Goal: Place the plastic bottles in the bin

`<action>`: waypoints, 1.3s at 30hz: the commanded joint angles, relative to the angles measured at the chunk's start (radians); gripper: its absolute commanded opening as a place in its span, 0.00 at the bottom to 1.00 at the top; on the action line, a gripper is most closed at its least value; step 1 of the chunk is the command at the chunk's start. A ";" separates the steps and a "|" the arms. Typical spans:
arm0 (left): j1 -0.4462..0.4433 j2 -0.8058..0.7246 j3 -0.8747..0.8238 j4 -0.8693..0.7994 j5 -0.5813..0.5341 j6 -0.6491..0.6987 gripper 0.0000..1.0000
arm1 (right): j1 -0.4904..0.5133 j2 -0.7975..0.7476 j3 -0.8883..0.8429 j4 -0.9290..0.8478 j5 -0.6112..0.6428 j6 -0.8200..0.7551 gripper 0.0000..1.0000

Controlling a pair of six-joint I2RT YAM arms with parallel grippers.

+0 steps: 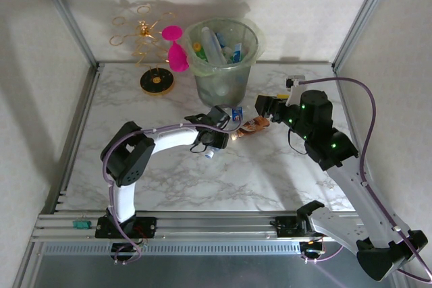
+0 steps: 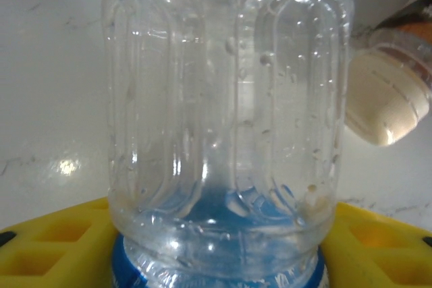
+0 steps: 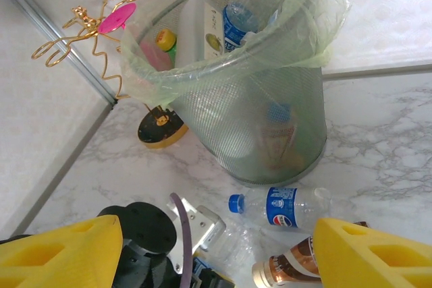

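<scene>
A clear plastic bottle (image 2: 223,99) with a blue label sits between my left gripper's (image 2: 219,247) yellow fingers (image 2: 47,247), which press on both its sides. From above, that left gripper (image 1: 217,136) and its bottle (image 1: 210,150) are just in front of the bin (image 1: 223,59). The translucent green bin (image 3: 229,99) holds several bottles. On the table by its base lie a blue-capped, blue-labelled bottle (image 3: 290,207) and a brown-labelled bottle (image 3: 290,269) with a cream cap (image 2: 385,106). My right gripper (image 3: 216,261) (image 1: 266,106) hovers open above them, right of the bin.
A pink goblet (image 1: 177,52), a gold wire stand (image 1: 142,35) and a black-and-gold disc (image 1: 157,82) stand left of the bin. The left arm's wrist (image 3: 148,234) lies under my right gripper. Metal frame rails (image 1: 74,133) border the marble table.
</scene>
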 commanded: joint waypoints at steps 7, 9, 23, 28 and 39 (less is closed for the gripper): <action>-0.010 -0.207 -0.035 -0.090 -0.016 -0.021 0.55 | 0.008 -0.031 0.025 -0.013 0.046 0.031 0.78; -0.010 -0.243 -0.035 -0.107 -0.013 -0.022 0.55 | 0.008 -0.026 0.042 -0.030 0.059 0.053 0.80; -0.008 -0.464 0.281 -0.121 -0.049 0.056 0.55 | 0.008 -0.064 0.055 -0.034 0.084 0.036 0.81; 0.018 -0.310 0.547 -0.087 -0.110 0.086 0.54 | 0.007 -0.063 0.023 -0.008 0.065 0.062 0.81; 0.090 0.048 0.949 0.078 -0.253 0.158 0.54 | 0.008 -0.083 -0.018 -0.038 0.010 0.091 0.81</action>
